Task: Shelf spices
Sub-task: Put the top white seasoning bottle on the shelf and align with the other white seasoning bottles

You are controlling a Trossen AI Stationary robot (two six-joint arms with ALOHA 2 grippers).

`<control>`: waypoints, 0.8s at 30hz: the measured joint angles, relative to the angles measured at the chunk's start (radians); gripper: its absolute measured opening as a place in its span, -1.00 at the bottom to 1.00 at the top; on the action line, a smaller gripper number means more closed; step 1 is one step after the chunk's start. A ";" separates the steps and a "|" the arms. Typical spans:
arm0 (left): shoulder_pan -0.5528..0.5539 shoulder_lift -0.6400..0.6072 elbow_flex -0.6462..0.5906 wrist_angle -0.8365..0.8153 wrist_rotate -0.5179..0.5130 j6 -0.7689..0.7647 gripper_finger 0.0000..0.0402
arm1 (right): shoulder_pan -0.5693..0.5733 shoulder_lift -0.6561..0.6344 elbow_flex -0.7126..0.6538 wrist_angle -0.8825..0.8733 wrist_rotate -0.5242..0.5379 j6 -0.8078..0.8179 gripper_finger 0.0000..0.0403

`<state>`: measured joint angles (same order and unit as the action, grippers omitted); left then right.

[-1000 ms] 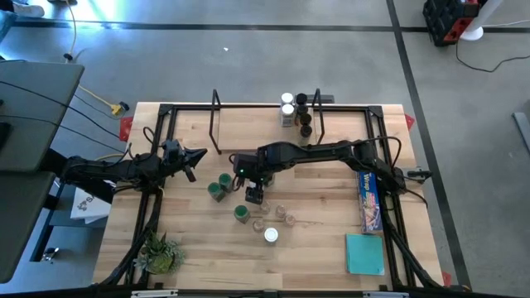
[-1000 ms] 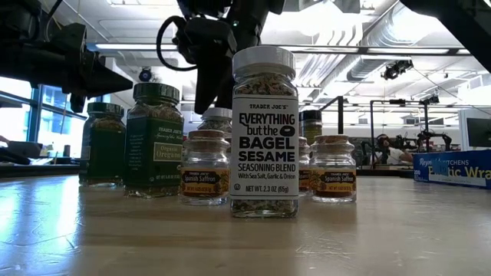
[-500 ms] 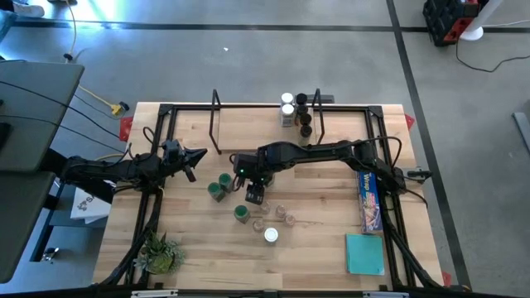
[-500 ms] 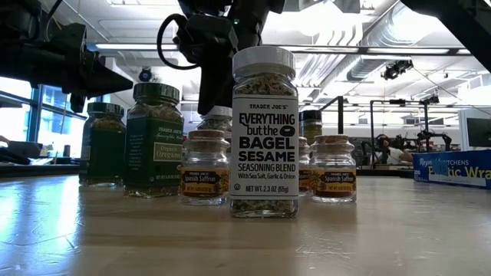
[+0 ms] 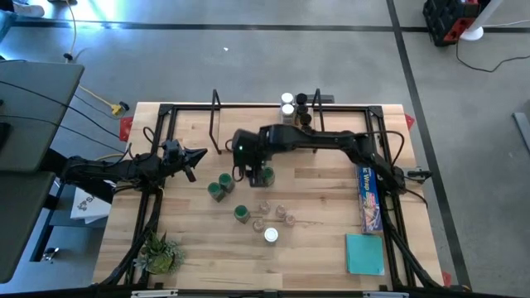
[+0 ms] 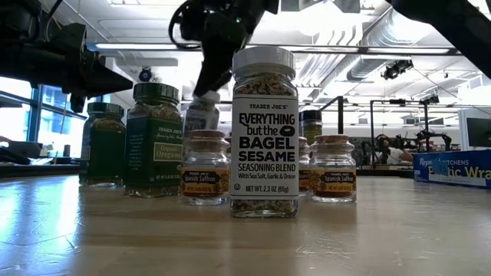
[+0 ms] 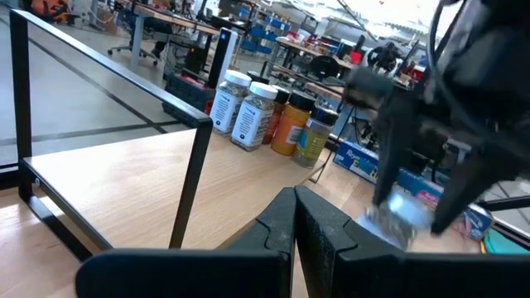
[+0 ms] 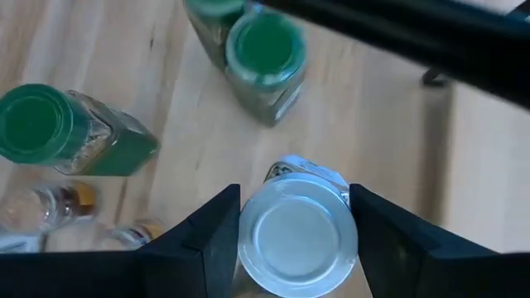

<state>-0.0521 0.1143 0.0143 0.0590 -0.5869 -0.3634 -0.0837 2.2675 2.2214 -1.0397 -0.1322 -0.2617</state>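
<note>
The right gripper [image 5: 263,175], at the centre of the high view, has its fingers clamped on a white-lidded spice jar [image 8: 296,236], lifted above the table [image 5: 323,248]. The left gripper [image 5: 199,154] waits at the left with fingers together.

The right arm is reaching from the right side across toward the middle of the surface, its tool [image 5: 262,174] pointing down at a slant with both dark fingers [image 8: 207,240] clamping a small white-lidded glass spice jar [image 8: 296,236], lifted clear. The left arm is waiting raised at the left edge, its tool [image 5: 197,155] pointing right, fingers pressed together [image 7: 294,223].
</note>
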 joint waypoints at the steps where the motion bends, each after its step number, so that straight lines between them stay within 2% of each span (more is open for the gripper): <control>1: 0.000 0.000 0.000 0.000 0.000 0.000 -0.97 | -0.010 0.000 0.026 -0.012 0.003 -0.018 -0.06; 5: 0.000 0.000 0.000 0.000 0.000 0.000 -0.97 | -0.060 -0.006 0.139 -0.063 0.011 -0.059 -0.07; 9: 0.000 0.000 0.000 0.000 0.000 0.000 -0.97 | -0.137 -0.086 0.094 -0.093 0.020 -0.092 -0.26; 16: 0.000 0.000 0.000 0.000 0.000 0.000 -0.97 | -0.259 -0.099 0.101 -0.436 0.031 -0.236 -0.64; 20: 0.000 0.000 0.000 0.000 0.000 0.000 -0.97 | -0.297 -0.100 0.107 -0.438 -0.005 -0.236 -0.84; 24: 0.000 0.000 0.000 0.000 0.000 0.000 -0.97 | -0.308 -0.100 0.113 -0.401 -0.008 -0.240 -0.90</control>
<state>-0.0524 0.1143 0.0143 0.0593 -0.5873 -0.3634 -0.3915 2.1674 2.3348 -1.4406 -0.1406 -0.5020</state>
